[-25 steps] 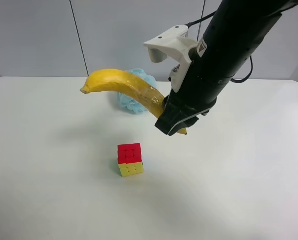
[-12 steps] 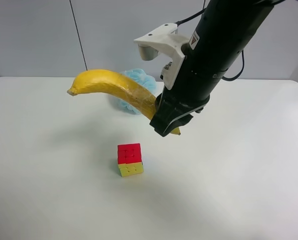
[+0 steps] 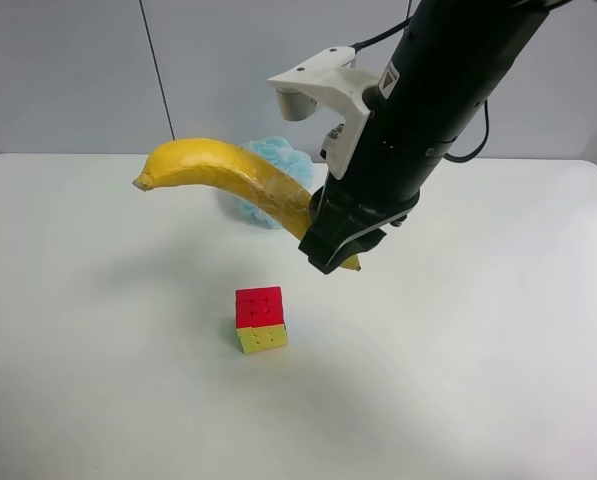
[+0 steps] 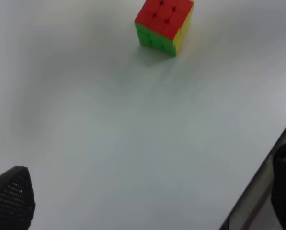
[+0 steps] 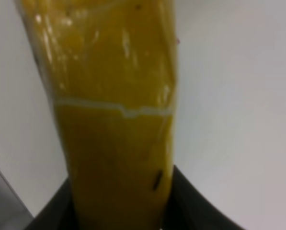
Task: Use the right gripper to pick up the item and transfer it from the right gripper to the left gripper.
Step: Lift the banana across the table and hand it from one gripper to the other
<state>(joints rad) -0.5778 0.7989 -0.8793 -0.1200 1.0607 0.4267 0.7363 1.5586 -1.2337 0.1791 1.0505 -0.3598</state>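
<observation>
Right claw (image 3: 335, 245) clamped on one end of the banana (image 3: 228, 170), aloft. Free end toward the left claw (image 4: 147, 201), agape and empty, at the table (image 3: 478, 400) edge.

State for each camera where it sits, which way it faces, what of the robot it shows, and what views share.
Exterior high: mounted high, off the arms, looking down across the white table to a grey wall; shows the right gripper shut on the banana.
Right wrist: on the right arm, looking along the banana, between the dark fingers.
Left wrist: on the left arm, looking down at the cube; two black fingertips show.
Shared: the exterior view shares the banana with the right wrist, the cube with the left wrist.
</observation>
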